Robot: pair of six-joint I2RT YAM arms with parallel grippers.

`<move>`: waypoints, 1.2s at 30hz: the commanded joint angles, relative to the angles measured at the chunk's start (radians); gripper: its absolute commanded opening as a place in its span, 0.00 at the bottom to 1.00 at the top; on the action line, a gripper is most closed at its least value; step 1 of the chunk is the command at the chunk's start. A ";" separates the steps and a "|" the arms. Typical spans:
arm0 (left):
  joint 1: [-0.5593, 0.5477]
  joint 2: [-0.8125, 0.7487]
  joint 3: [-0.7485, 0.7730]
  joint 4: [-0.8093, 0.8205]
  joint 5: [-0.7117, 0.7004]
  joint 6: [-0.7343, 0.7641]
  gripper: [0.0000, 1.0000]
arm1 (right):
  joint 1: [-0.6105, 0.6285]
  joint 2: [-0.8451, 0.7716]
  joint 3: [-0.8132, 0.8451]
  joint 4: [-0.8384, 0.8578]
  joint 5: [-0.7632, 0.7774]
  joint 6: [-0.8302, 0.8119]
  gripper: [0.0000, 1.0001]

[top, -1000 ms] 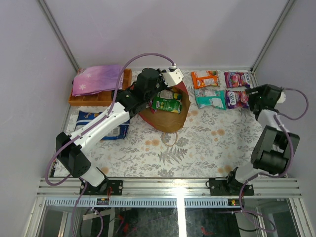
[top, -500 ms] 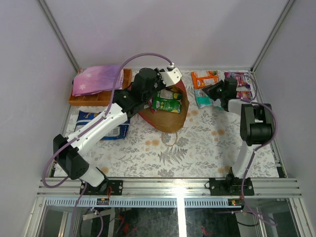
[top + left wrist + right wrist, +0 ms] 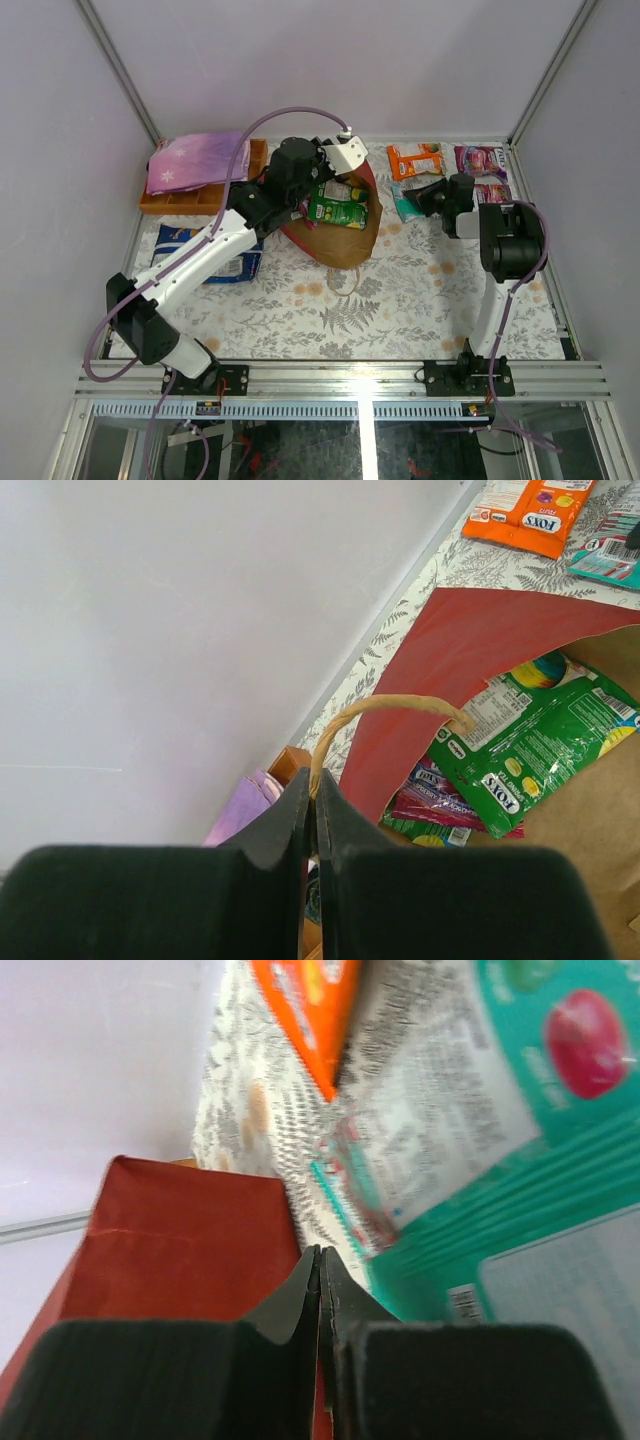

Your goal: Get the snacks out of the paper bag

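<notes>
Left gripper [image 3: 312, 792], pinched shut on the loop handle [image 3: 390, 705], holds up the mouth of the paper bag [image 3: 340, 245], which lies on its side left of centre. A green packet [image 3: 338, 207] and others lie inside. Right gripper [image 3: 320, 1260], closed on nothing, hangs beside the teal packet [image 3: 560, 1160]. Risks: the thin handle may slip or tear, and closed jaws may push the packets deeper.

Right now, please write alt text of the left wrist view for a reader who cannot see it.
The left tool is shut on the loop handle of an open red paper bag. Inside lie a green packet and others under it; an orange packet lies on the table beyond.
</notes>
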State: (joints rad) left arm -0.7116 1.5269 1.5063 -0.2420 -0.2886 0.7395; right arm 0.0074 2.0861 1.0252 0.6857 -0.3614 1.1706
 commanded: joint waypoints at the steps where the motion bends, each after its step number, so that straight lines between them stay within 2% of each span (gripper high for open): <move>1: -0.002 -0.011 -0.003 0.040 -0.015 0.012 0.00 | 0.024 -0.181 0.041 0.054 -0.021 -0.008 0.00; 2: -0.002 -0.009 -0.003 0.041 -0.015 0.012 0.00 | 0.034 -0.253 0.039 0.023 0.004 -0.022 0.03; 4: -0.002 -0.009 -0.003 0.041 -0.016 0.012 0.00 | 0.066 -0.380 0.013 -0.082 0.106 -0.045 0.20; 6: -0.002 -0.006 -0.004 0.040 -0.015 0.012 0.00 | 0.135 -0.548 -0.063 -0.233 0.306 -0.022 0.38; 9: -0.002 -0.004 -0.003 0.041 -0.013 0.011 0.00 | 0.313 -0.791 -0.248 -0.239 0.619 -0.016 0.64; 11: -0.002 0.000 -0.001 0.040 -0.005 0.008 0.00 | 0.440 -0.883 -0.340 -0.200 0.737 0.006 0.69; 13: -0.003 0.003 0.004 0.038 0.007 0.001 0.00 | 0.544 -0.910 -0.409 -0.141 0.773 0.058 0.70; 17: -0.003 0.007 0.007 0.024 0.022 -0.015 0.00 | 0.701 -0.837 -0.489 0.074 0.815 0.166 0.70; 20: -0.006 0.003 0.006 0.020 0.020 -0.015 0.00 | 0.782 -0.722 -0.442 0.135 0.824 0.185 0.71; 23: -0.014 -0.001 0.006 0.012 0.022 -0.019 0.00 | 0.813 -0.569 -0.371 0.203 0.790 0.264 0.73; 25: -0.021 -0.005 0.005 0.004 0.023 -0.018 0.00 | 0.817 -0.461 -0.323 0.229 0.777 0.350 0.89; 26: -0.024 -0.008 0.005 0.001 0.023 -0.016 0.00 | 0.817 -0.415 -0.298 0.227 0.783 0.387 0.99; 33: -0.029 -0.039 0.003 0.003 0.037 -0.013 0.00 | 0.817 -0.161 -0.130 0.037 0.889 0.674 0.99; 36: -0.029 -0.049 0.003 -0.002 0.045 -0.013 0.00 | 0.816 -0.101 -0.059 -0.077 0.933 0.715 0.99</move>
State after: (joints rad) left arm -0.7334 1.5257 1.5063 -0.2478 -0.2680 0.7338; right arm 0.8192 1.9347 0.8761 0.7429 0.4545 1.7367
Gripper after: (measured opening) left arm 0.003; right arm 0.991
